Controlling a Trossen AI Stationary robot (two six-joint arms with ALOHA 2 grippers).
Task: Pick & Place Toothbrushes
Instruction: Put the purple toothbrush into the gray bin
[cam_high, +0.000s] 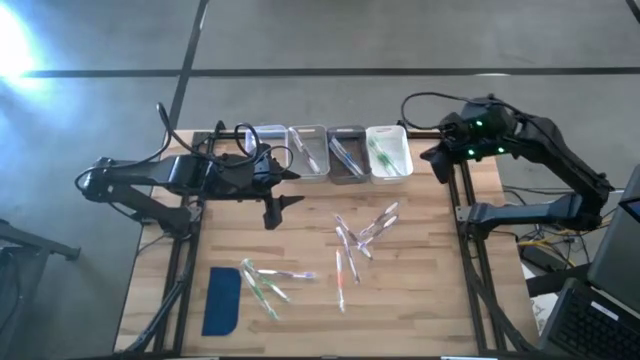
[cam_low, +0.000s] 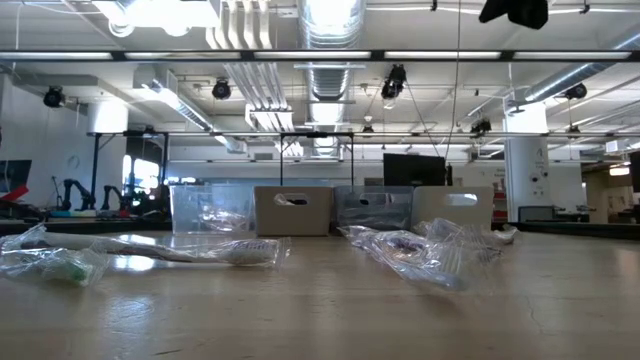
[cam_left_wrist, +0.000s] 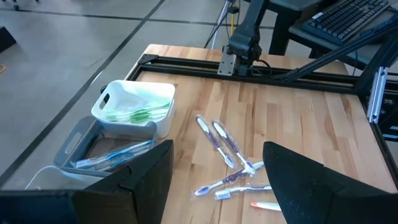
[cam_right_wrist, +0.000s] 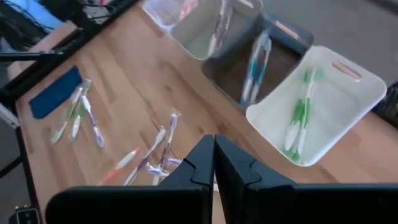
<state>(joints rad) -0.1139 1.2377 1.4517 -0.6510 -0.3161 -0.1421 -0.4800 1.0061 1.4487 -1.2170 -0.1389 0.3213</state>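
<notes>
Pale toothbrushes lie flat on the wooden table in two loose groups. One is near the middle (cam_high: 365, 232), (cam_left_wrist: 225, 144), (cam_right_wrist: 158, 152); the other lies by the blue pad (cam_high: 265, 282), (cam_right_wrist: 78, 112). Some are in clear wrappers (cam_low: 415, 250). More lie in the bins: green ones in the white bin (cam_high: 388, 152), (cam_right_wrist: 298, 118), teal ones in the grey bin (cam_right_wrist: 256, 62). My left gripper (cam_high: 283, 195), (cam_left_wrist: 217, 171) hangs open above the table, near the left bins and left of the middle group. My right gripper (cam_high: 436, 158), (cam_right_wrist: 214, 158) is shut, raised beside the white bin, holding nothing.
Four small bins (cam_high: 308, 150) stand in a row along the far edge (cam_low: 293, 210). A flat dark-blue pad (cam_high: 222, 300) lies at the near left. Bare wood lies between the two groups of toothbrushes and at the near right. Black frame rails border the table's sides (cam_high: 470, 250).
</notes>
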